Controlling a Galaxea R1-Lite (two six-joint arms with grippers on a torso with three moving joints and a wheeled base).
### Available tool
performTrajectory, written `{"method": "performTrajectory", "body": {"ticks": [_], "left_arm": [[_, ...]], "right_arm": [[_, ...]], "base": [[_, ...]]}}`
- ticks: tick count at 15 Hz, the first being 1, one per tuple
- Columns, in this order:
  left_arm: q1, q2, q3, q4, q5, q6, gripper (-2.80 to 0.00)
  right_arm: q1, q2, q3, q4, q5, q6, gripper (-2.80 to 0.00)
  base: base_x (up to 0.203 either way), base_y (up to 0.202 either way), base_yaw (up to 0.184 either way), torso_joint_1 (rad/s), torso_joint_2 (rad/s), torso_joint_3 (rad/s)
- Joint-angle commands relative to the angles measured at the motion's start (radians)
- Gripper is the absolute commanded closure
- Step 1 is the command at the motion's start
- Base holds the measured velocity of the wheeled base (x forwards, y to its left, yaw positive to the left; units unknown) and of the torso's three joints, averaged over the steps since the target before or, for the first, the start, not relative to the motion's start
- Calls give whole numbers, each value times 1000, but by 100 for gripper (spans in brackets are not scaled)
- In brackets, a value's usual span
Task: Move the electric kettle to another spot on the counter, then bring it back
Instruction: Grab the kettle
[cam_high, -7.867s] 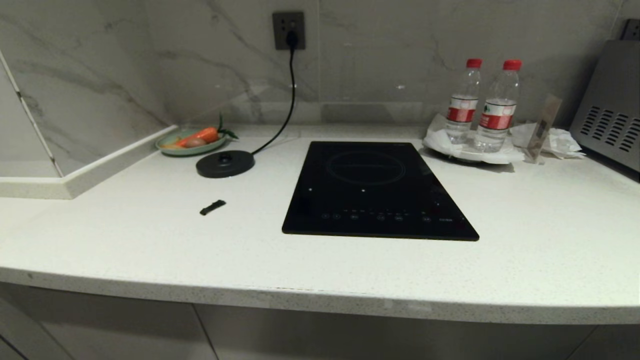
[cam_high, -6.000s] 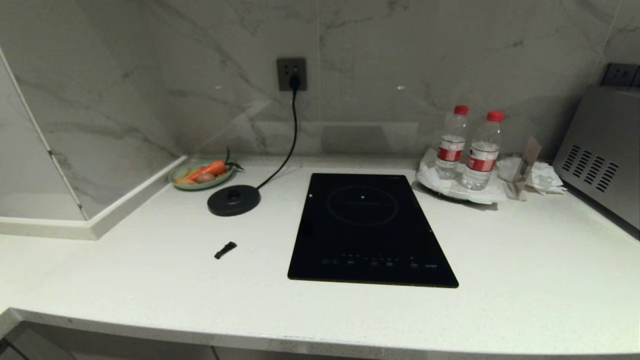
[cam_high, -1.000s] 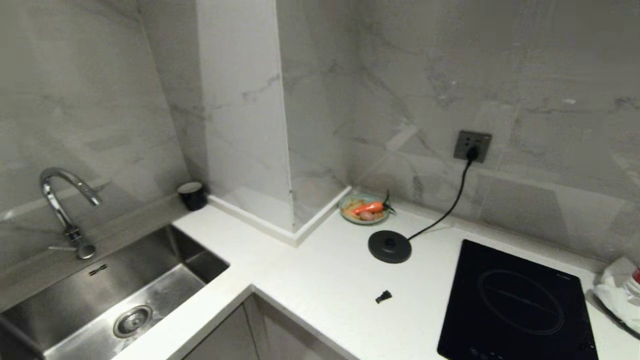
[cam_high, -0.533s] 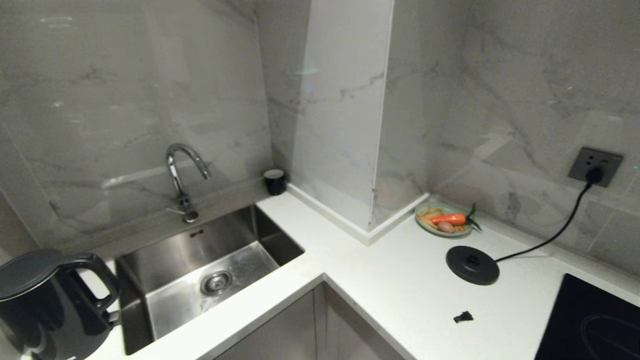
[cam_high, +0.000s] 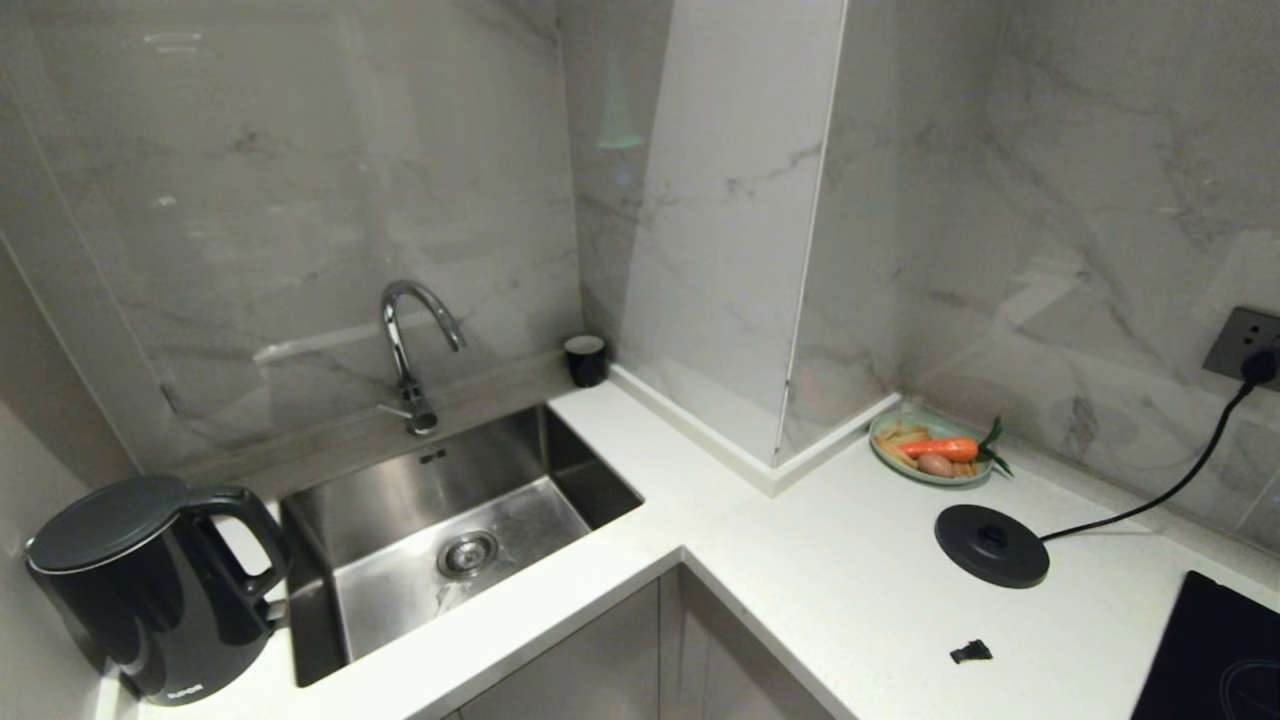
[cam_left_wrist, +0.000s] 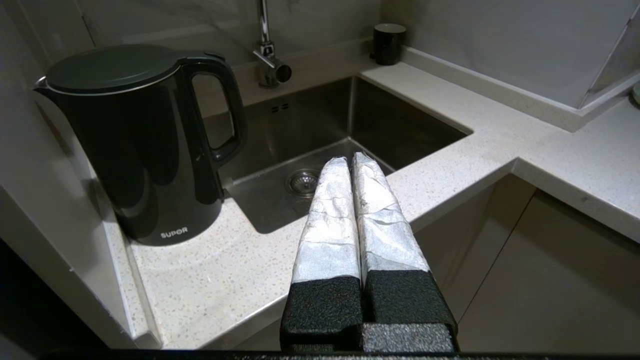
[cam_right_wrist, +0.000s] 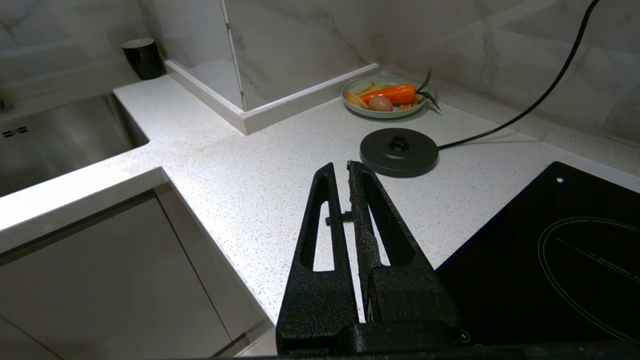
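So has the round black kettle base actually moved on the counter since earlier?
No. The kettle base sits just in front of the vegetable plate, as before; only the camera swung left.

left gripper (cam_left_wrist: 350, 161): silver foil-wrapped fingers, black foam base | right gripper (cam_right_wrist: 340, 171): black slotted fingers

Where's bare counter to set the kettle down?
Widest free patch: the counter between the sink, the wall column and the base disc. Small black scrap lies near the hob. The electric kettle fills the narrow strip left of the sink.
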Motion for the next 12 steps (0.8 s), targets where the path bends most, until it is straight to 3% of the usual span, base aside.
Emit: {"method": "performTrajectory", "body": {"ticks": [1,9,12], "left_arm": [[1,0,0,-1,0,0,0],[2,0,-7,5,2,3,0],[3,30,-151,85,57,2,0]], "right_arm": [[0,0,0,0,0,0,0],[0,1,0,0,0,0,0],[0,0,0,0,0,0,0]], "base": [[0,0,0,0,0,0],[0,0,0,0,0,0],[0,0,0,0,0,0]]}}
